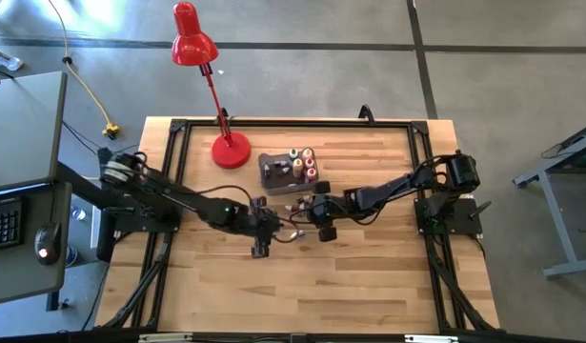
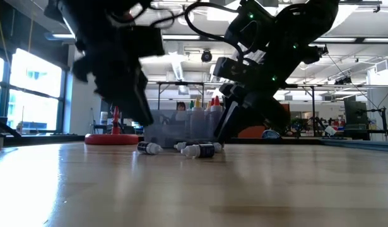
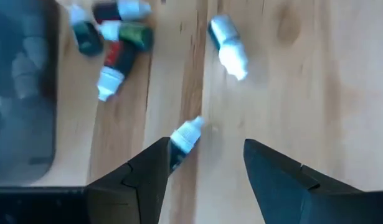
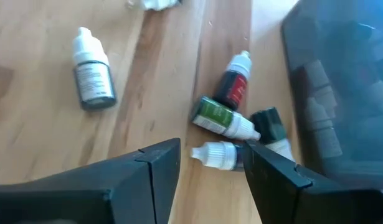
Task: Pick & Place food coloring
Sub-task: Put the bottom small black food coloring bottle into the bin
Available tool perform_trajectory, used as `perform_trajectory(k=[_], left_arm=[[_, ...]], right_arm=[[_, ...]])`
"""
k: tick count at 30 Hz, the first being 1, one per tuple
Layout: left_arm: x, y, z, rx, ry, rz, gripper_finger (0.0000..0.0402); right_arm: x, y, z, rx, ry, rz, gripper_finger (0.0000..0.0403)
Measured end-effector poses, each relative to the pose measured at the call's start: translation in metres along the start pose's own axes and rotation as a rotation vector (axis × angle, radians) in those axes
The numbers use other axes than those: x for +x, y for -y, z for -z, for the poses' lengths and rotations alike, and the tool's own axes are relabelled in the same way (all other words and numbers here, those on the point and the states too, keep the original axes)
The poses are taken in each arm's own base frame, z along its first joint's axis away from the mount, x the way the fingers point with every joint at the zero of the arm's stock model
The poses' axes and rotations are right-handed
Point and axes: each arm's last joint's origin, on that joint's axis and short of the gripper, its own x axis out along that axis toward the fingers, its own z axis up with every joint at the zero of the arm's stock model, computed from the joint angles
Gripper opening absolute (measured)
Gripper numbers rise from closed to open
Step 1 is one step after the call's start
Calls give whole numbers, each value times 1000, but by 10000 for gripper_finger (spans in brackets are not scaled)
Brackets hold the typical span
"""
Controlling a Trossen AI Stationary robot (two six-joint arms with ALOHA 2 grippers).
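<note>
Reaching in from opposite table edges, both arms meet near the middle of the wooden table, just in front of the grey bin.

Left arm: stretched low from its base, wrist pitched down. Left gripper hovers over the wood with fingers spread apart, nothing clamped. One small white-capped bottle lies against the inner face of one finger, cap pointing away from the gripper. Another bottle with a pale label lies loose further out, clear wood around it.

Right arm: elbow bent, forearm angled down toward the same spot. Right gripper is also parted and holding nothing. A white-capped bottle lies in the gap between its fingers, on the table. Just beyond it sits a tight cluster: green-labelled bottle, red-labelled bottle, dark green bottle, touching or nearly touching, right beside the bin wall. A grey-labelled bottle lies on its own, well apart from the cluster.

Several larger bottles stand upright inside the bin.

Room: the two grippers are close together, little gap between them. Bin wall crowds the cluster side. Red desk lamp stands to the left of the bin near the far edge. Near half of the table is bare wood.
</note>
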Motion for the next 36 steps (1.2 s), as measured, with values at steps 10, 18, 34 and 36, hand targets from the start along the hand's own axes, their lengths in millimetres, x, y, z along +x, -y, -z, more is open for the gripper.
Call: perform_trajectory(k=[10, 18, 34, 36], left_arm=[[34, -5, 12, 113, -108, -43, 200], [36, -23, 6, 67, -108, -100, 200], [34, -33, -24, 41, 49, -31, 200], [33, -30, -31, -47, 117, 37, 200]], right_arm=[[0, 0, -1, 2, 8, -5, 165], [0, 0, -1, 2, 11, -12, 163], [0, -2, -2, -4, 28, -70, 159], [0, -2, -2, -3, 35, -71, 159]])
